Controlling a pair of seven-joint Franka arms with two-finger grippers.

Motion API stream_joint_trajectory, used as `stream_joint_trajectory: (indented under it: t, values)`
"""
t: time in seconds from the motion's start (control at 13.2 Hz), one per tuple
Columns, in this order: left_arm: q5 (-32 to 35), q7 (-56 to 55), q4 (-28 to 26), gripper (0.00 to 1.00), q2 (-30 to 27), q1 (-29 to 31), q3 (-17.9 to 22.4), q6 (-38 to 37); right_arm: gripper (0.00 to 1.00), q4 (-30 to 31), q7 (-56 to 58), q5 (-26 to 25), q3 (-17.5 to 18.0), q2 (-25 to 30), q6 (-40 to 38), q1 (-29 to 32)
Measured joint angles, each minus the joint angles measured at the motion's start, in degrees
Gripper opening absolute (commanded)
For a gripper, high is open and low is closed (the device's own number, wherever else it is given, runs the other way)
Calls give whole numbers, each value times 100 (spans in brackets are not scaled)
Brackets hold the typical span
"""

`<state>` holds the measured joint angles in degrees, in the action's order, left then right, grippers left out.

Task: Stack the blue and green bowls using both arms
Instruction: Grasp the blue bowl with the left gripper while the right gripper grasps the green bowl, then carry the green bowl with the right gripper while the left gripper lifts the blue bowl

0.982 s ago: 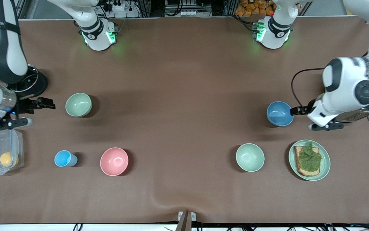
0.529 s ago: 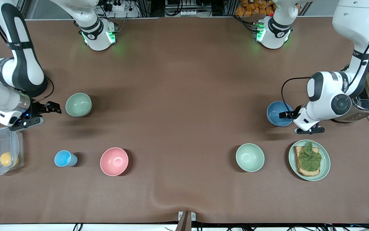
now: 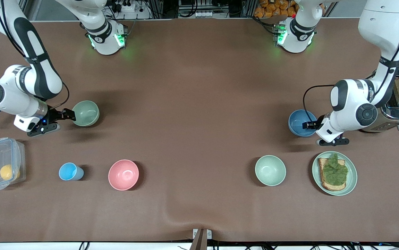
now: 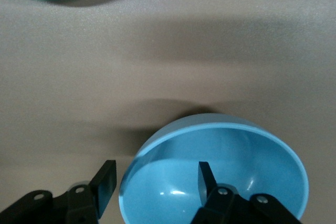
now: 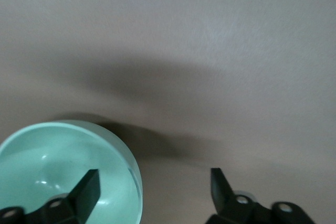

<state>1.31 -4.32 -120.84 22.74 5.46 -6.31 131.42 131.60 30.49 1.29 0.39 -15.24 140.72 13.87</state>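
Progress: early, nothing lifted or stacked | left gripper (image 4: 152, 184) spread astride blue bowl (image 3: 301, 122) rim | right gripper (image 5: 152, 187) spread astride green bowl (image 3: 86, 113) rim, apparently unclamped

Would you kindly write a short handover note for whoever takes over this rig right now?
Left gripper: open, one finger inside the round glossy sky-blue bowl, one outside its rim; nothing clamped.
Right gripper: open, straddling the rim of the round pale sage-green bowl; not clamped either.
Blue bowl sits on the table toward the left arm's end; sage-green bowl toward the right arm's end. A second, mint-green bowl is not the target.
Done: both grippers placed at their bowls' rims.
Left: close on both rims, lift, bring the bowls together, stack them.
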Motion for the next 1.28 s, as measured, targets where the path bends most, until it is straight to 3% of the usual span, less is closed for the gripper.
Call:
stream_joint_trajectory:
  t: [0.15,0.23,0.3,0.76,1.06,1.28]
  values:
    - [0,1,4,25,-4,62,1,-10,37,175,0,54,5,-71,188,6]
    - [0,4,6,10,-4,92,1,-11,10,257,0,122,15,-80,281,6]
    - [0,8,15,0,-4,111,1,-12,0,336,0,219,34,-82,351,5]
    - [0,103,162,0,-38,121,-17,-44,0,327,-41,337,97,23,135,-19]
    - [0,252,508,0,-116,117,-39,-173,0,-166,-950,788,137,120,-1033,-352]
    - [0,325,1098,0,-247,113,-138,-897,0,-229,-2165,1061,187,431,-1600,-987]
